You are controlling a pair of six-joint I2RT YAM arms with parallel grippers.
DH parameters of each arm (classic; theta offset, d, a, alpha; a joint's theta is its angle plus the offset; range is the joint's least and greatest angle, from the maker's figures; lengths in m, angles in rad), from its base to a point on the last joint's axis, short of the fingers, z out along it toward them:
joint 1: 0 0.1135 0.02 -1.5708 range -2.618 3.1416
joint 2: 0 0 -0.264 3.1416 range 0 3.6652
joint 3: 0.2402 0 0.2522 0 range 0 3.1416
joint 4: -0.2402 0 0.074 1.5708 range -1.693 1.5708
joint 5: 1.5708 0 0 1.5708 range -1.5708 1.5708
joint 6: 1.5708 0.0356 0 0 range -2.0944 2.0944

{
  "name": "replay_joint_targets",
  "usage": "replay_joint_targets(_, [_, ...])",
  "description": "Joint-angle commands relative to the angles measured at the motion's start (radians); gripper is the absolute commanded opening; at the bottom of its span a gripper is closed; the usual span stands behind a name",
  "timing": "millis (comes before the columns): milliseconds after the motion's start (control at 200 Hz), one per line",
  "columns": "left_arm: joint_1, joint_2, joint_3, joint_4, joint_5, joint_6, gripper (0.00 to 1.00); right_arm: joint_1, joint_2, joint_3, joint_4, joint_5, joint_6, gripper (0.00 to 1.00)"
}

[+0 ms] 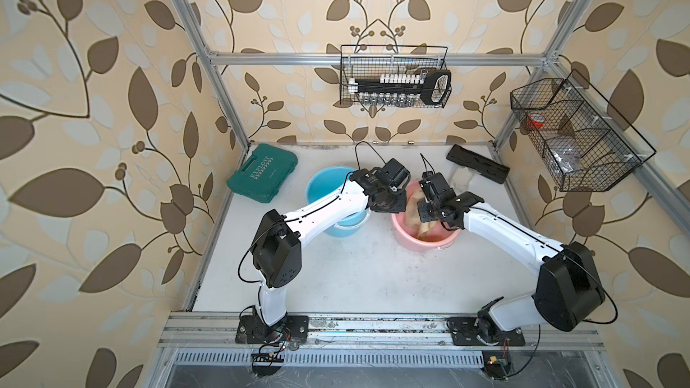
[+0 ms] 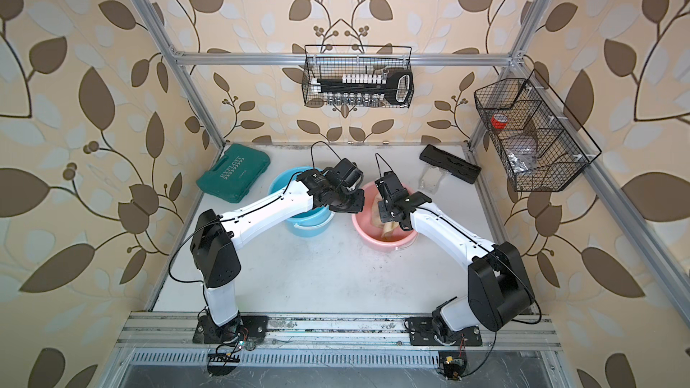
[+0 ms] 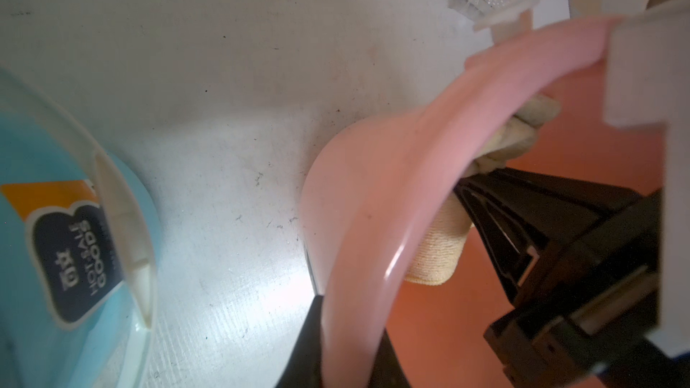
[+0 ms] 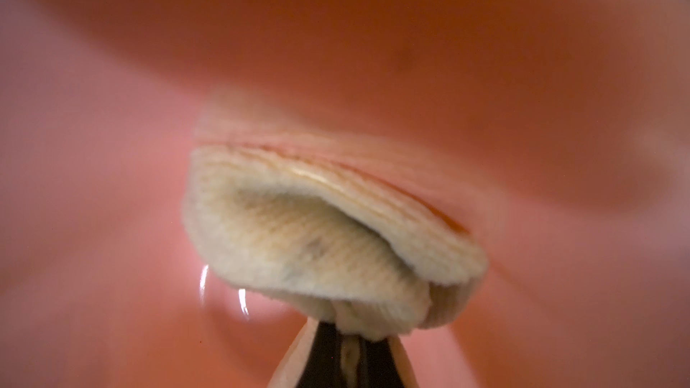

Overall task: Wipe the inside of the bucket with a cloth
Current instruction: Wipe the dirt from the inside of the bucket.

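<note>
Two claws share the job: the left gripper (image 3: 351, 345) is clamped on the rim of the pink bucket (image 1: 402, 231), right of centre in a top view. The right gripper (image 4: 349, 350) pinches the cloth (image 4: 317, 237) bunched inside it, seemingly against the wall, though blur hides contact. Wiping looks mid-stroke; next, sweep the cloth around the wall and floor, both holds kept firm.

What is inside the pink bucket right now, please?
The pink bucket holds the cloth, bunched and pinched in the shut right gripper, pressed against its inner surface. The right arm covers part of the floor in both top views, so that part is unseen.
</note>
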Motion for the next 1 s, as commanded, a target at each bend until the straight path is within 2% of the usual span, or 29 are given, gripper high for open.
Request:
replay_joint_targets(0, [0.002,-0.024,0.058,0.014,0.01,0.001,0.0,0.0,0.019,-0.016,-0.014,0.012,-0.019,0.0])
replay_joint_targets(120, [0.003,-0.021,0.059,0.008,0.001,0.001,0.0,0.0,0.044,-0.018,-0.017,-0.027,-0.011,0.0])
replay_joint_targets(340, [0.014,0.004,0.08,-0.005,0.013,-0.002,0.0,0.004,-0.067,-0.12,0.094,-0.109,-0.047,0.0])
replay_joint_targets(500, [0.014,0.011,0.084,0.003,0.023,-0.007,0.0,0.003,-0.048,-0.088,0.041,-0.08,-0.058,0.0])
replay_joint_targets(715, [0.014,0.006,0.06,0.023,0.054,-0.018,0.0,-0.007,0.069,-0.043,0.027,0.007,-0.048,0.0])
replay_joint_targets(995, [0.013,-0.002,0.052,0.007,0.066,0.005,0.0,-0.056,0.269,0.087,-0.039,-0.011,0.03,0.0])
